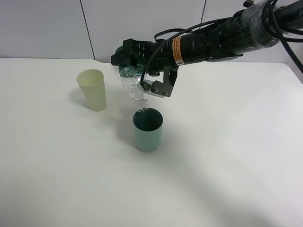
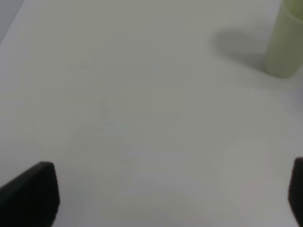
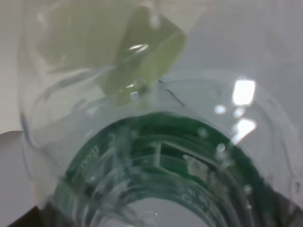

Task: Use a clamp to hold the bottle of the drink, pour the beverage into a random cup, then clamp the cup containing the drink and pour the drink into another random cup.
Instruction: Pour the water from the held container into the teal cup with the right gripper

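Right gripper (image 1: 127, 59) is clamped on the bottle (image 1: 134, 87), upper centre of the high view. Bottle is tilted neck-down, mouth just over the rim of the green cup (image 1: 147, 128) at centre frame. Pale yellow cup (image 1: 93, 90) stands to its left, apart. Left gripper (image 2: 163, 198) shows only in its own wrist view, jaws wide above the white table (image 2: 118, 118). The high and right wrist views catch the bottle's green label (image 3: 156, 156), lettering too blurred to read. Orange sticker (image 1: 177, 51) on the right arm: print too small.
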Robot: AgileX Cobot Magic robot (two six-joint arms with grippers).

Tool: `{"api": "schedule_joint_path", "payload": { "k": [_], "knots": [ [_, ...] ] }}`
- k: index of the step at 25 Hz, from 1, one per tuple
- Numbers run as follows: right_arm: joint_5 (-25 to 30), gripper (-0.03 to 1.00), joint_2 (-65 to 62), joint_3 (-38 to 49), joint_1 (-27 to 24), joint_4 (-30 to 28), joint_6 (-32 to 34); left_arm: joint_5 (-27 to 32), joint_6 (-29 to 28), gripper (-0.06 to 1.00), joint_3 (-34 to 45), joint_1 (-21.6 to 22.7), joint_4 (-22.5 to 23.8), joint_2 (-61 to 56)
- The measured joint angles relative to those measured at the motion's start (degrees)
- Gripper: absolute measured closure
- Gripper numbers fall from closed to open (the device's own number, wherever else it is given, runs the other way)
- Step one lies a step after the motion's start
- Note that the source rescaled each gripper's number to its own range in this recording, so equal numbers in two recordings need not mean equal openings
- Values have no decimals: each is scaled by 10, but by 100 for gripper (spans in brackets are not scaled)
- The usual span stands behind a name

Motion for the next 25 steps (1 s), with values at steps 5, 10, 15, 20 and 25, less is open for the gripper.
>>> {"api": "schedule_joint_path", "payload": {
  "k": [5, 10, 15, 20, 25],
  "knots": [
    [0, 91, 0, 0, 0, 0, 19, 0, 0, -2, 0, 0, 0, 0],
    [0, 91, 0, 0, 0, 0, 152, 0, 0, -2, 0, 0, 0, 0],
    [0, 91, 0, 0, 0, 0, 369, 0, 0, -2, 0, 0, 0, 0],
    [0, 91, 0, 0, -4, 18, 564, 0, 0, -2, 0, 0, 0, 0],
    [-2, 91, 0, 0, -15, 53, 781, 0, 0, -2, 0, 0, 0, 0]
  ]
}}
